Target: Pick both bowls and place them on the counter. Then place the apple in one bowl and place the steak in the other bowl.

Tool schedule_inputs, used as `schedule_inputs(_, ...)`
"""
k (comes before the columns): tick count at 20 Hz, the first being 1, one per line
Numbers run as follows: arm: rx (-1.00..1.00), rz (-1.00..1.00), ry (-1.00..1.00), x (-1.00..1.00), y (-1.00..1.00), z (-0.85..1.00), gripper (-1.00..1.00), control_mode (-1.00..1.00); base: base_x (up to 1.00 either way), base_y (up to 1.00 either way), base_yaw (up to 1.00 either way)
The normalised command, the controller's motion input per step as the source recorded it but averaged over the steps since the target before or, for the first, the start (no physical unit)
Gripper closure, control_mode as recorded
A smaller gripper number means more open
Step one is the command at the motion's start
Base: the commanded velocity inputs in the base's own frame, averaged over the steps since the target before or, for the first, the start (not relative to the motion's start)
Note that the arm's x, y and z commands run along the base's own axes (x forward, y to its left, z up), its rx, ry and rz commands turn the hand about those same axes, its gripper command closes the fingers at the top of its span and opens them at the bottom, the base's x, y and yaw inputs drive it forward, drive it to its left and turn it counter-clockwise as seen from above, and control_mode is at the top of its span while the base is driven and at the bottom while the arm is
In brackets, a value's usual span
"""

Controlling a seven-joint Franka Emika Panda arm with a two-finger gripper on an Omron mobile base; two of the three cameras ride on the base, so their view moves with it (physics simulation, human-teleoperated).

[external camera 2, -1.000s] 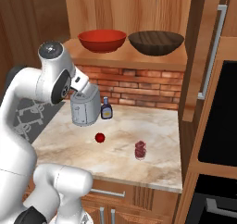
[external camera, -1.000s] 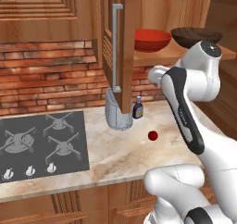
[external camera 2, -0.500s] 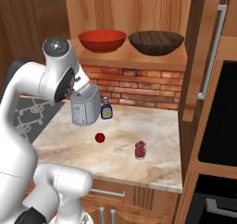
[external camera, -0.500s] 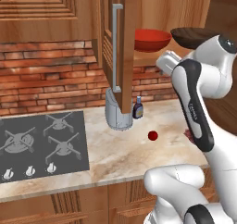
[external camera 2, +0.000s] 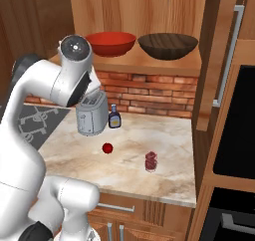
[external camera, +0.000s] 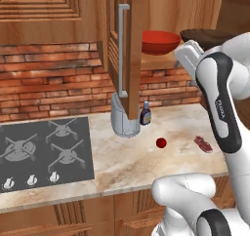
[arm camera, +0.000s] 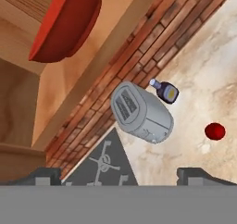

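Observation:
The glossy red bowl and the dark brown bowl sit side by side on a wooden cabinet shelf above the counter. The small dark red apple lies mid-counter. To its right lies the pinkish steak. My gripper is open and holds nothing. It hangs high, near shelf level in front of the bowls, and partly covers the brown bowl in the left base view.
A silver toaster and a small dark bottle stand at the brick wall. The dark stovetop lies left. An open cabinet door hangs left of the shelf. A black oven stands right.
My arm has risen and swung the hand up toward the shelf. The bowls, apple and steak have not moved.

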Motion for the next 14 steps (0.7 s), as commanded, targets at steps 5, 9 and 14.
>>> schedule_inputs(5,0.19,0.00,-0.02,-0.01,0.00,0.29,-1.00,-1.00,0.00,0.00,0.00)
schedule_inputs(9,0.15,0.00,0.00,0.00,0.00,0.26,-1.00,-1.00,0.00,0.00,0.00)
schedule_inputs(14,0.13,0.00,0.00,0.03,0.00,0.23,-1.00,-1.00,0.00,0.00,0.00)
